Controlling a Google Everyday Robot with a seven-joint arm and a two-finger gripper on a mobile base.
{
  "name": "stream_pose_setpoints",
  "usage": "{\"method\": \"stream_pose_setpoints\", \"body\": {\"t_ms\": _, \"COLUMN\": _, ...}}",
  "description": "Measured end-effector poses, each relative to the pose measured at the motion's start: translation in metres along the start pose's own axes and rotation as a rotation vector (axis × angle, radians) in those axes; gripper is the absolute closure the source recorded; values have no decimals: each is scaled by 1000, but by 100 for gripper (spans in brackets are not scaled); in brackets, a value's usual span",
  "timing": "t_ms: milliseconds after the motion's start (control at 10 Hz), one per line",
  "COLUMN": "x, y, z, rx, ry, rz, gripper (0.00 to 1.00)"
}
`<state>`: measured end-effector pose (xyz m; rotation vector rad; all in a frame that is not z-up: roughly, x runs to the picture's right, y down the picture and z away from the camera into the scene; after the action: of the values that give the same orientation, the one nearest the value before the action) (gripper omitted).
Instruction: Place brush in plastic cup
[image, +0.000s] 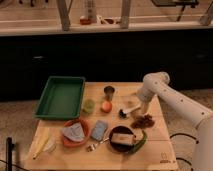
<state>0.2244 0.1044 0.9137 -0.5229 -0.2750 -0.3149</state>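
Looking down at a wooden table (150, 155) filling the lower half of the frame. Finding the brush (129, 109) lying flat on it right of centre, dark head pointing lower left, white handle running up to the right. Seeing the gripper (144, 108) hanging low at the handle's right end, at the tip of a white arm (175, 102) bending in from the right edge; not managing to tell whether released, clenched or grasping the brush. Noting a green cup (88, 106) standing upright left of centre, well apart from the brush, with an orange (106, 106) sitting between the two and a dark cup (109, 91) standing just above the orange. Spotting a green tray (60, 97) occupying the table's upper left, a reddish heap (143, 121) lying just below the gripper, and a black bowl (116, 146), a fork (94, 146) and an orange plate (86, 128) lining the lower part.
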Motion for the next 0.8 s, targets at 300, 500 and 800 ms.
{"method": "stream_pose_setpoints", "body": {"t_ms": 300, "x": 5, "y": -1, "z": 19, "rx": -34, "ry": -25, "rz": 3, "gripper": 48}}
{"method": "stream_pose_setpoints", "body": {"t_ms": 500, "x": 6, "y": 1, "z": 26, "rx": -49, "ry": -44, "rz": 8, "gripper": 68}}
{"method": "stream_pose_setpoints", "body": {"t_ms": 800, "x": 8, "y": 2, "z": 24, "rx": -54, "ry": -35, "rz": 3, "gripper": 96}}
